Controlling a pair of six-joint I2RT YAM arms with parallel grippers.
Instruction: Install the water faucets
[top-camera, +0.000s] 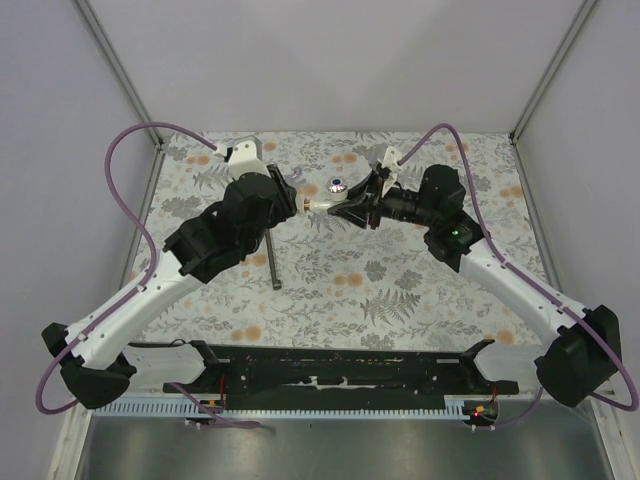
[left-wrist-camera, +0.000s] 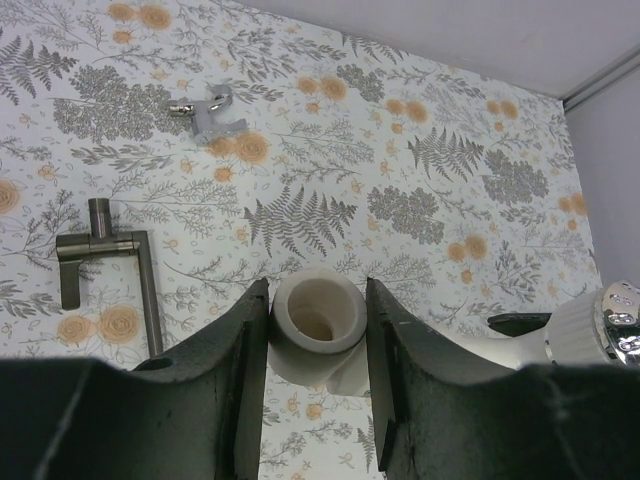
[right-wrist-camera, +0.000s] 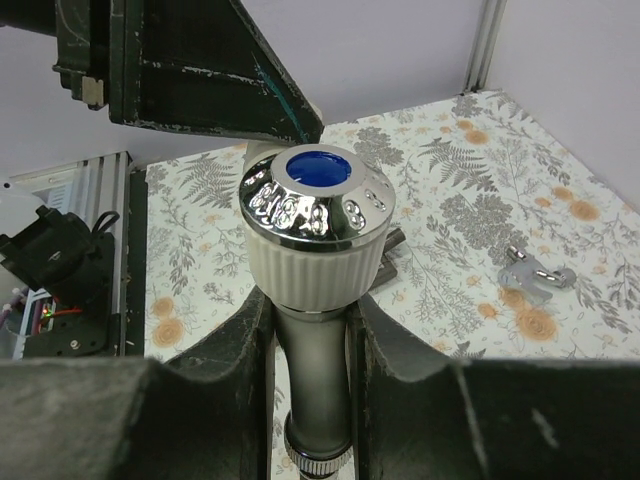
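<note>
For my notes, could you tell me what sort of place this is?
Probably a robot test booth: a left arm and right arm bolted to a floral table, plain grey walls around.

We see a floral-patterned table cover (top-camera: 400, 300) below. On it lies a dark metal faucet (left-wrist-camera: 105, 243), and well apart from it a small grey metal piece (left-wrist-camera: 215, 118), possibly a bracket, too small to tell
</note>
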